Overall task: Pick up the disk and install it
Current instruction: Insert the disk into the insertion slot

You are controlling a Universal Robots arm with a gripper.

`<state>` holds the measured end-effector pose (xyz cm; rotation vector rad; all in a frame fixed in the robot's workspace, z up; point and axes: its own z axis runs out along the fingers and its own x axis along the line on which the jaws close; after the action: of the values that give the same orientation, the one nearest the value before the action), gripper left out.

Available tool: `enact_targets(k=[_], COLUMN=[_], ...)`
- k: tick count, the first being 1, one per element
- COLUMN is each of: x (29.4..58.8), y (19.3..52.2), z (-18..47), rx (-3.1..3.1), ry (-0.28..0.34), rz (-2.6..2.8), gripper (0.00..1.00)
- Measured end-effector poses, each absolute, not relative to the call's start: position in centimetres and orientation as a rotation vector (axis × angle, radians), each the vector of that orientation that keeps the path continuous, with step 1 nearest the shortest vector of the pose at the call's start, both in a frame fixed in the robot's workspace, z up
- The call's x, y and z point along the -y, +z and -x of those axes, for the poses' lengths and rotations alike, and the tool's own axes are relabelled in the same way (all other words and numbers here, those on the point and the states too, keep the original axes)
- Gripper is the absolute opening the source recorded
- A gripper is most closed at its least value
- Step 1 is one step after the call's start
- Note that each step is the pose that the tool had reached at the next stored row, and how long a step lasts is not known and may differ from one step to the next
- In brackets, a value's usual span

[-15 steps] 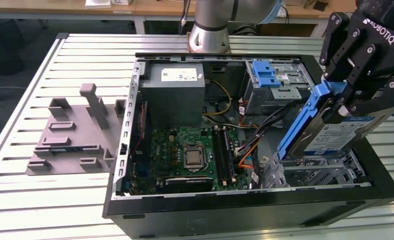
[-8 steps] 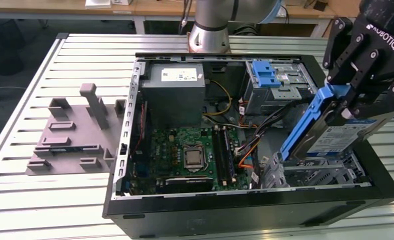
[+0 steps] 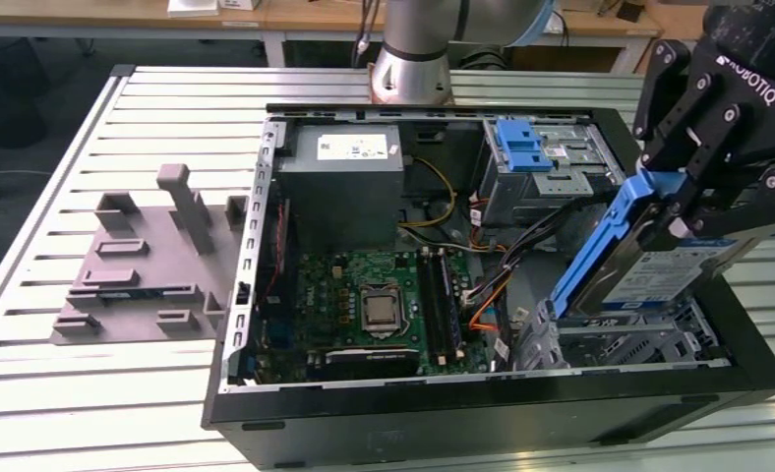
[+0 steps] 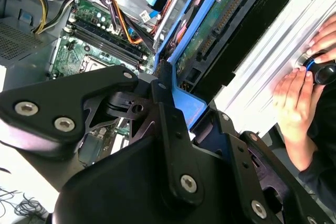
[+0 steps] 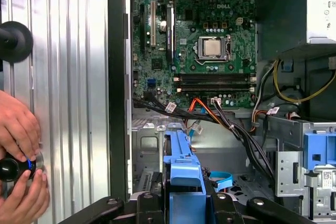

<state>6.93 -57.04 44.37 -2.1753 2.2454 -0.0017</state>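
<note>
The disk point(image 3: 650, 270), a grey hard drive with a blue-and-white label and blue rails, hangs steeply tilted over the open computer case, at the exterior view's right. My gripper point(image 3: 686, 208) is shut on its upper end. The lower end dips toward the silver drive bay point(image 3: 630, 339) in the case's near right corner. In the second wrist view the disk's green circuit-board side point(image 4: 210, 30) faces the camera, with its blue rail running into my gripper point(image 4: 169, 95). In the first wrist view the blue rail point(image 5: 181, 163) runs out from my gripper point(image 5: 181, 203) over the bay floor.
The black case point(image 3: 493, 413) lies open on a slatted metal table point(image 3: 46, 393), showing the motherboard point(image 3: 375, 300), power supply point(image 3: 341, 167), loose cables point(image 3: 493, 246) and a silver cage with blue latch point(image 3: 539, 157). A grey fixture point(image 3: 151, 256) sits left. A person's hands point(image 5: 18, 129) hold a knob beside the case.
</note>
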Motion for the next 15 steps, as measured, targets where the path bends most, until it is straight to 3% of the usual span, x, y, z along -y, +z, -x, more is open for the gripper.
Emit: enact_targets(k=[15], x=[57.03], y=[43.45], z=[-6.93], rx=[-2.245], ry=[0.0], rz=[2.175], gripper=[0.36])
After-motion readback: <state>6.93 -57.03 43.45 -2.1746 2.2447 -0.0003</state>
